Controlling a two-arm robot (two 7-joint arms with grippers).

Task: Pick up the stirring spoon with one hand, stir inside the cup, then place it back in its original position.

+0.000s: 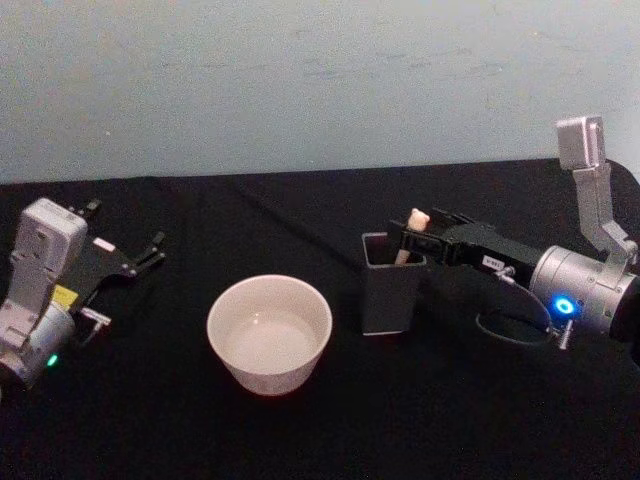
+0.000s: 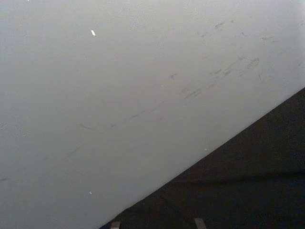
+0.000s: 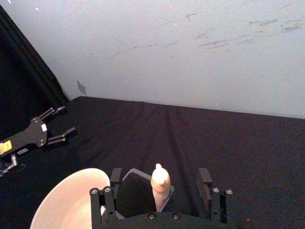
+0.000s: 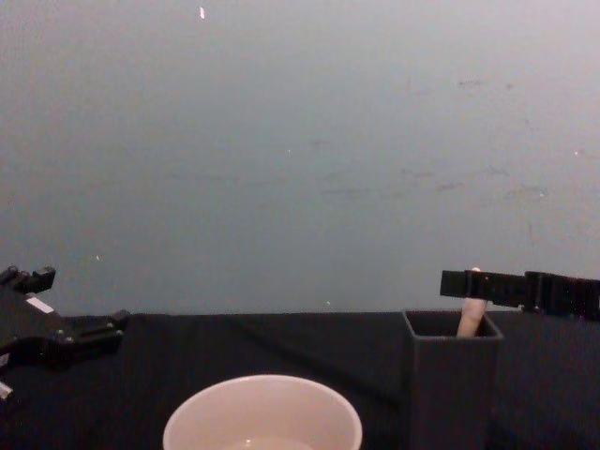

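A bare test bench, likely a lab: black cloth (image 1: 300, 430) covers the table, a plain scuffed wall (image 1: 300, 80) behind.

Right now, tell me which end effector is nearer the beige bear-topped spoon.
Right. The right end effector sits open around the spoon's handle in the dark grey holder; the left end effector is far off beyond the cream cup.

Behind your workspace: pale grey-blue wall (image 1: 300, 80), faint dark scuffs and scratches | under it: table draped in black cloth (image 1: 300, 430), creases running toward the wall | light: soft, even, dim.
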